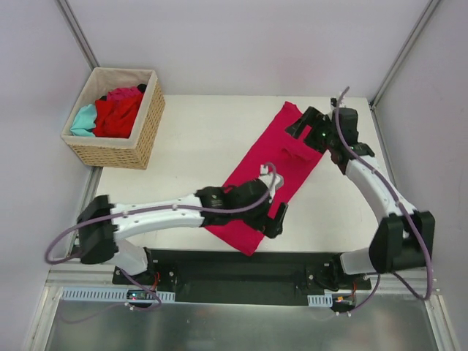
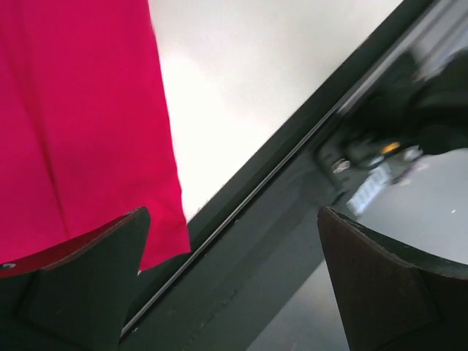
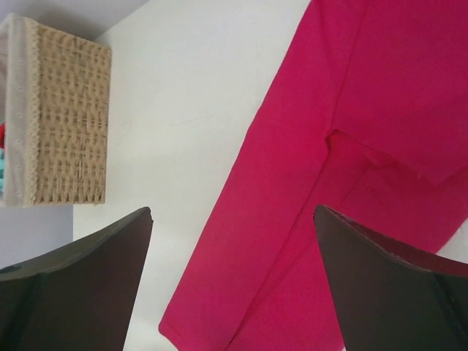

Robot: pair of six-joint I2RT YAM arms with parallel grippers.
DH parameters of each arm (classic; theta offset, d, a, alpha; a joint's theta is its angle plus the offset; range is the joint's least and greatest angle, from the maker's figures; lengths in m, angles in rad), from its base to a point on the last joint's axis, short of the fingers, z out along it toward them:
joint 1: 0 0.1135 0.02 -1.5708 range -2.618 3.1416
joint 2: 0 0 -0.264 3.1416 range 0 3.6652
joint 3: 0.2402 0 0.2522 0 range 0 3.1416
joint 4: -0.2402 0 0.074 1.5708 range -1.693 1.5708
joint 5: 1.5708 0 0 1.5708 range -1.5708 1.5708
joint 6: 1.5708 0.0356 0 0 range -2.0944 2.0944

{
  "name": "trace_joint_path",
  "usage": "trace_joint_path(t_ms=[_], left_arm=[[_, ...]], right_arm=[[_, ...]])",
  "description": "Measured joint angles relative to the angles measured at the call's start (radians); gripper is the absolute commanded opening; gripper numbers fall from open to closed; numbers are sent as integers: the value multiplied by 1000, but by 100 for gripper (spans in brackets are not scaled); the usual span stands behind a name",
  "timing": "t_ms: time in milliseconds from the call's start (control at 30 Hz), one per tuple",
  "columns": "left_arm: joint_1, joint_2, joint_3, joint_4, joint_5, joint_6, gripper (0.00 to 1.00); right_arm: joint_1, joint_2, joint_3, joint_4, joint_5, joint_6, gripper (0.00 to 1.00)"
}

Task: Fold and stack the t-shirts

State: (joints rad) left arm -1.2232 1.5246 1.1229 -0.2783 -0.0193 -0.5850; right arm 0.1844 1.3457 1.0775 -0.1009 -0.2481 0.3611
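At the far left, a wicker basket (image 1: pixel 146 128) stood on the surface (image 1: pixel 197 139) holding bunched teal (image 1: pixel 84 119), red (image 1: pixel 117 117) and pink (image 1: pixel 126 93) t-shirts. Right of it, well apart, the magenta-pink t-shirt (image 1: pixel 267 179) lay flat on the surface as a long strip. It ran diagonally from the near edge toward the far right corner. The left end effector (image 2: pixel 232 241) hung over the strip's near end with its fingers spread wide, holding nothing. The right end effector (image 3: pixel 232 234) hung over the far end, where a sleeve lay folded across the cloth, also spread and empty.
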Motion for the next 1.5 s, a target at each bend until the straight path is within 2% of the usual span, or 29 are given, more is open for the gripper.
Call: trace_joint_path(t_ms=[167, 267, 433, 733, 1033, 1200, 1367, 1500], left_arm=[[125, -262, 100, -36, -21, 43, 99], [232, -420, 102, -71, -69, 56, 99], [307, -551, 53, -139, -95, 57, 99], [422, -575, -26, -237, -88, 57, 99], [493, -574, -50, -236, -49, 55, 99], [536, -575, -85, -236, -17, 50, 99], [563, -586, -108, -238, 11, 47, 99], [590, -600, -122, -237, 27, 47, 99]], right_arm=[[-11, 315, 191, 48, -8, 2, 96], [-31, 493, 320, 78, -29, 13, 96], [-83, 691, 472, 128, -57, 50, 96], [-154, 762, 465, 150, -60, 75, 96], [-154, 769, 423, 184, -58, 80, 96], [-153, 829, 415, 224, -63, 109, 96], [-147, 855, 443, 247, -61, 129, 96], [-127, 917, 537, 238, -61, 134, 96]])
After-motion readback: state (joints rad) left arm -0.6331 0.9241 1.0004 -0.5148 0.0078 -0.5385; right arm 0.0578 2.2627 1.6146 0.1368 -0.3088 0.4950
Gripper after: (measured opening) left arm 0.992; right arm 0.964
